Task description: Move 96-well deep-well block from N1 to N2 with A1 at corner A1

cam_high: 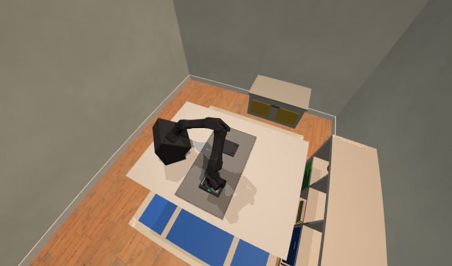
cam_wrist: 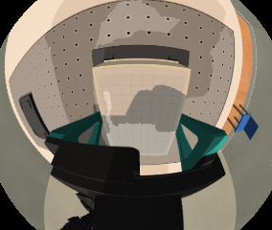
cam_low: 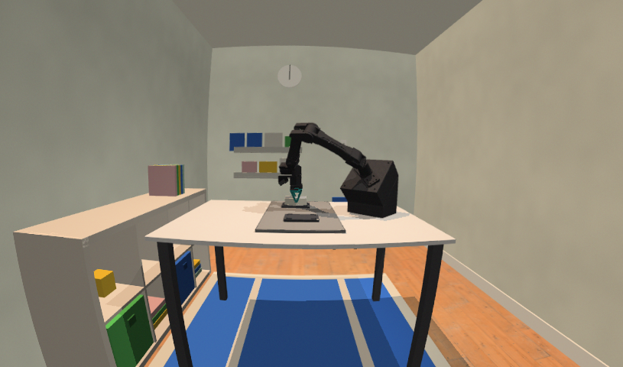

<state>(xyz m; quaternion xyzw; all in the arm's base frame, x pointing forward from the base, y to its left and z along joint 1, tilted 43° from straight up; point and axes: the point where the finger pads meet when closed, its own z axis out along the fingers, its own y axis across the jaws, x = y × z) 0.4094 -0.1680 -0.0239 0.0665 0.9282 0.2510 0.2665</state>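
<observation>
The pale 96-well deep-well block (cam_wrist: 142, 115) sits in the dark plate nest N1 (cam_wrist: 142, 54) on the grey perforated baseplate (cam_high: 218, 171). My gripper (cam_wrist: 138, 115) is open, pointing straight down over the block, with one teal finger on each long side of it. In the top and exterior views the gripper (cam_low: 296, 195) is low on the block (cam_low: 296, 199), whose sides are partly hidden by the fingers; I cannot tell whether they touch it. The gripper (cam_high: 209, 189) hides most of the block from above. The plate nest N2 (cam_high: 229, 146) (cam_low: 300, 218) lies empty at the baseplate's other end.
The arm's black base housing (cam_high: 170, 141) stands on the white table beside the baseplate. A shelf unit (cam_low: 109, 254) stands to one side of the table and a low cabinet (cam_high: 279, 100) against the wall.
</observation>
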